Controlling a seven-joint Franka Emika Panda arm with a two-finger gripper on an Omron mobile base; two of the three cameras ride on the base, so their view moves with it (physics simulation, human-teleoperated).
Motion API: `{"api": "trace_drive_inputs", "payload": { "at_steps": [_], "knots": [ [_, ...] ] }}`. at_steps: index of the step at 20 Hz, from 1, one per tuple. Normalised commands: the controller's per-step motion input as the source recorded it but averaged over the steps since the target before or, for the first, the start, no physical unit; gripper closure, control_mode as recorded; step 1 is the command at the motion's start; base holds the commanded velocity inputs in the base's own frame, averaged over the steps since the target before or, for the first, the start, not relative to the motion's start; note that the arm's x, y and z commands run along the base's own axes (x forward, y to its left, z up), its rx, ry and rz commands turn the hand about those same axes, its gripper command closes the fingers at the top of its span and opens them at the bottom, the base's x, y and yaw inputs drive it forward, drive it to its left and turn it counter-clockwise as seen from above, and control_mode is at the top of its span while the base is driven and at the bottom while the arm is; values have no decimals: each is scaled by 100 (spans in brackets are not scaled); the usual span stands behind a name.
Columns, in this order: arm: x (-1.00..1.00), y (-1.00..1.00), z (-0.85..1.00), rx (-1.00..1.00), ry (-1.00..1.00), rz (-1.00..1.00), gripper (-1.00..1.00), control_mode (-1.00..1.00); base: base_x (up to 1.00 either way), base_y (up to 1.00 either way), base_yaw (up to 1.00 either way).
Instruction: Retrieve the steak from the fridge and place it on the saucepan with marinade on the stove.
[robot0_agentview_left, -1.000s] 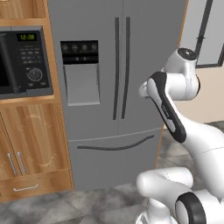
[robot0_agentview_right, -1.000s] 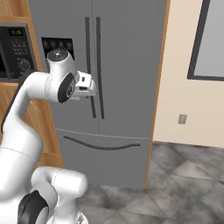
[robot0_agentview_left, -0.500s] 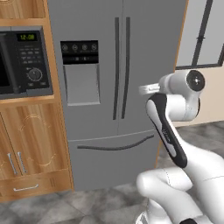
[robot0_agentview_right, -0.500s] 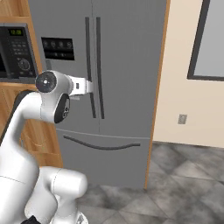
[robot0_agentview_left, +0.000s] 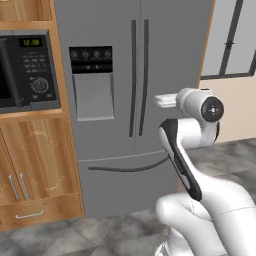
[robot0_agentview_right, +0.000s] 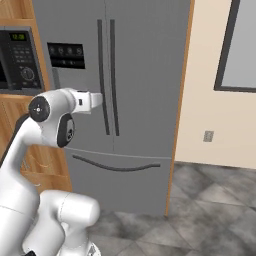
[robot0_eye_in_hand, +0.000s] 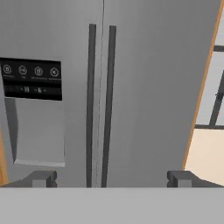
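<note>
The grey steel fridge (robot0_agentview_left: 115, 75) stands straight ahead with both French doors shut, and its two long vertical handles (robot0_eye_in_hand: 100, 105) meet at the middle seam. My gripper (robot0_eye_in_hand: 111, 179) is open and holds nothing. It points level at the doors, a short way in front of the handles, and in the hand view its fingertips (robot0_eye_in_hand: 41, 178) stand wide apart. From the sides the hand (robot0_agentview_left: 160, 100) (robot0_agentview_right: 97, 99) hovers at about the height of the handles' lower half. The steak is hidden behind the shut doors. The saucepan, marinade and stove are out of view.
A black microwave (robot0_agentview_left: 25, 70) sits in wooden cabinets (robot0_agentview_left: 35, 160) left of the fridge. The black dispenser panel (robot0_eye_in_hand: 30, 78) is on the left door, and the wide bottom drawer (robot0_agentview_left: 125, 167) lies below. A cream wall with a window (robot0_agentview_right: 240, 45) and an outlet (robot0_agentview_right: 208, 136) is to the right.
The arm's wrist joint has sunk lower while the hand has tilted up from pointing down to point level at the fridge doors at about the same spot. The jaws stay open and the doors stay shut.
</note>
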Motion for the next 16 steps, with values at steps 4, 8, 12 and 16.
{"api": "trace_drive_inputs", "payload": {
  "at_steps": [4, 8, 12, 16],
  "knots": [
    [4, 0, 19, 1, -4, -11, -100, -100, 0, 0, 0],
    [1, 0, 17, 2, -7, -4, -100, -100, 0, 0, 0],
    [0, 0, 2, 2, -19, 0, -100, -100, 0, 0, 0],
    [2, 0, 0, 1, -21, 2, -100, -100, 0, 0, 0]
  ]
}}
